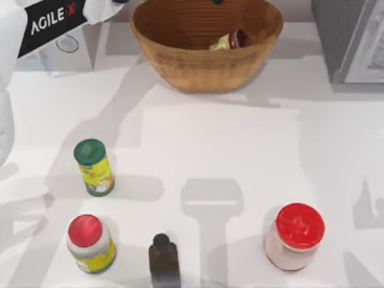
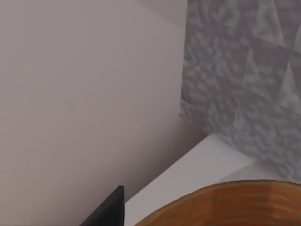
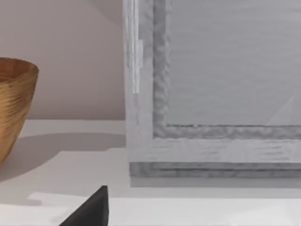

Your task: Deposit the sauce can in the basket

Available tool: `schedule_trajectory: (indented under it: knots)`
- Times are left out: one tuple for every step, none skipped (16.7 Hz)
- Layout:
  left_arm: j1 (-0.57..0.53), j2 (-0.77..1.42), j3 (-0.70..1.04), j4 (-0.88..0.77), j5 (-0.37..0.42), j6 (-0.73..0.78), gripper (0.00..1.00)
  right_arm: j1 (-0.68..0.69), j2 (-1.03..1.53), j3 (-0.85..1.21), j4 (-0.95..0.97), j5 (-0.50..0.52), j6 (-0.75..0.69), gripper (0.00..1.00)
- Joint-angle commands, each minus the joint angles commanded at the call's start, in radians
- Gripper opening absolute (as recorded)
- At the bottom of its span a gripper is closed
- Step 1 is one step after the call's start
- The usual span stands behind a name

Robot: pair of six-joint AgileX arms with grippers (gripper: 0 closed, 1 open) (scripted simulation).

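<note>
— Wicker basket (image 1: 206,45) holds the sauce can (image 1: 233,39): on its side, low against the inner wall, below and a little to the right of the left claw (image 2: 109,210). Not gripped by anything visible.

— Left claw state?

— Cannot tell wide or narrow from these views. Sits above the basket's far edge, rim close beneath it. Nothing seen held.

— Right claw (image 3: 90,209)?

— Parked low over the table, basket off to one side of it, grey box (image 3: 211,94) straight ahead. Opening: cannot tell either.

— So deposit looks done. Step in hand, as a guess: retreat.

— Agreed. To do it well: confirm full release first, then lift straight up before any sideways travel. Rim is close under the claw, so a slanted exit risks clipping the wicker and shoving the basket. Avoid dipping back in; a can lying on its side likely rolls on the curved bottom.

— Clutter?

— Well clear of the left claw: green-lidded can (image 1: 93,168), red-lidded bottle (image 1: 90,243), dark bottle (image 1: 163,258), red-lidded jar (image 1: 294,236). Keep the return path high over them anyway.
</note>
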State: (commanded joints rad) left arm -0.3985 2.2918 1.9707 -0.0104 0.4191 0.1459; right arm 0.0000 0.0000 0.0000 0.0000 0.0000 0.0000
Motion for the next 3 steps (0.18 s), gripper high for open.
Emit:
schedule_trajectory:
  knots:
    - [0.0,0.0,0.0,0.0,0.0,0.0,1.0,0.0,0.0,0.0,0.0,0.0,0.0,1.0]
    - [0.0,0.0,0.0,0.0,0.0,0.0,1.0,0.0,0.0,0.0,0.0,0.0,0.0,1.0]
    - [0.0,0.0,0.0,0.0,0.0,0.0,1.0,0.0,0.0,0.0,0.0,0.0,0.0,1.0]
